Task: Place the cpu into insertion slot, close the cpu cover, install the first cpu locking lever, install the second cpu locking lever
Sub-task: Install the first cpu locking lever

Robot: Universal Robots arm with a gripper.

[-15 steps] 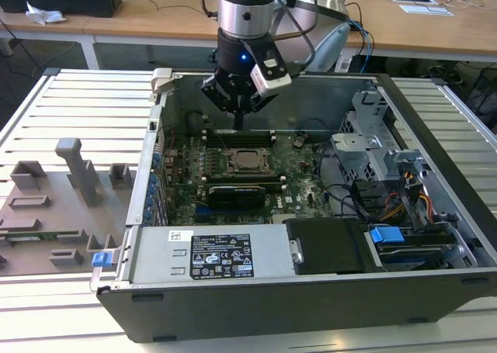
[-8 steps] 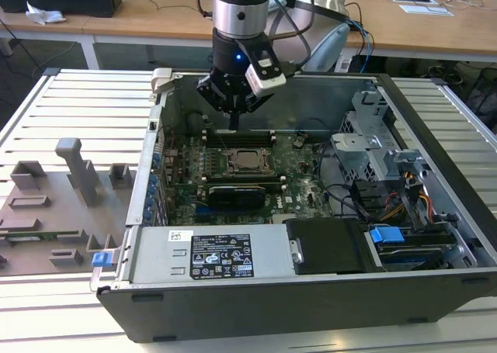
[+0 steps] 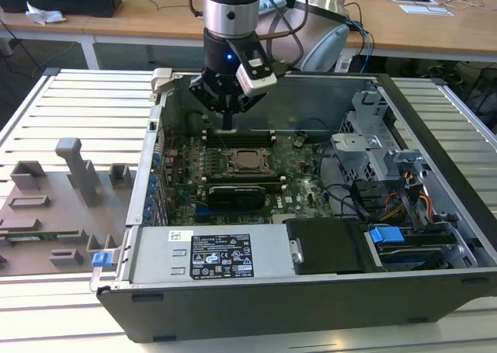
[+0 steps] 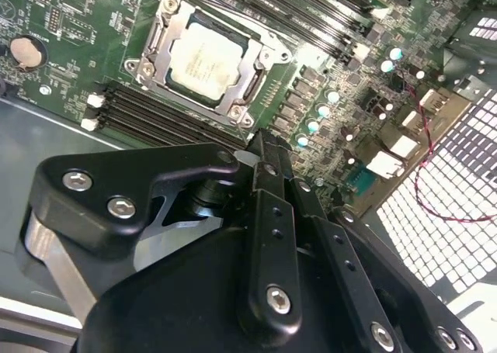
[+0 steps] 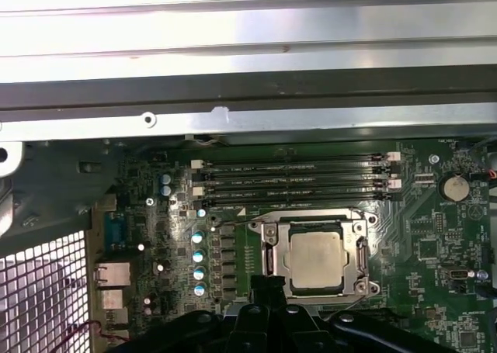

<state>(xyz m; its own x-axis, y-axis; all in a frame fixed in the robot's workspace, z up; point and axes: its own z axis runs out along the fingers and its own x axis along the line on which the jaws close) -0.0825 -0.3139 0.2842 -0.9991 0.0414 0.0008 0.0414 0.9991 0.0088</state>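
The cpu (image 3: 248, 160) is sitting in the insertion slot (image 5: 269, 233) on the motherboard (image 3: 299, 190), with the cpu cover (image 5: 360, 252) lying flat around it. In the exterior view the pincer (image 3: 227, 123) is hanging at its 11 o'clock over the memory slots (image 3: 237, 138), pinched narrow and gripping nothing. A black expansion card (image 3: 237, 195) is lying at 6 o'clock, tangled cables (image 3: 365, 198) crowding 3 o'clock

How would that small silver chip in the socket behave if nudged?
The cpu looks flat and rigid, so probably won't bend or roll. Its smooth metal top may be slippery. Framed by the cpu cover, it likely won't shift.
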